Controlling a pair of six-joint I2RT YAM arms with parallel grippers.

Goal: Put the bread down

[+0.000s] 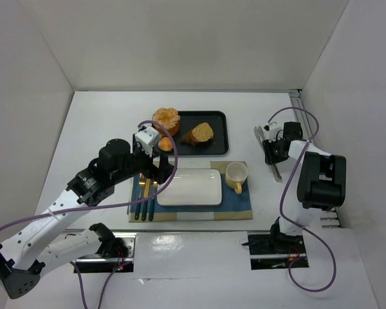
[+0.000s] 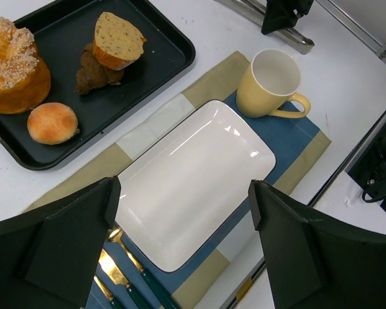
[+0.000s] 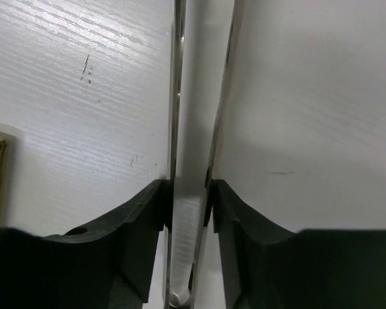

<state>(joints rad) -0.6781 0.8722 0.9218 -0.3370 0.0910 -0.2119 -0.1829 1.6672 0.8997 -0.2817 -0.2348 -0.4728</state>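
Observation:
The bread is a small smooth golden bun lying at the front left corner of the black tray. It shows in the left wrist view at the left. My left gripper is open and empty, held above the left end of the white rectangular plate, just in front of the bun. In the left wrist view the gripper frames the plate. My right gripper is shut on metal tongs on the table at the right, and in the right wrist view it pinches the tongs.
The tray also holds a large ridged orange bun and a brown bread slice. A yellow cup stands right of the plate on a blue and tan placemat. Green-handled gold cutlery lies left of the plate.

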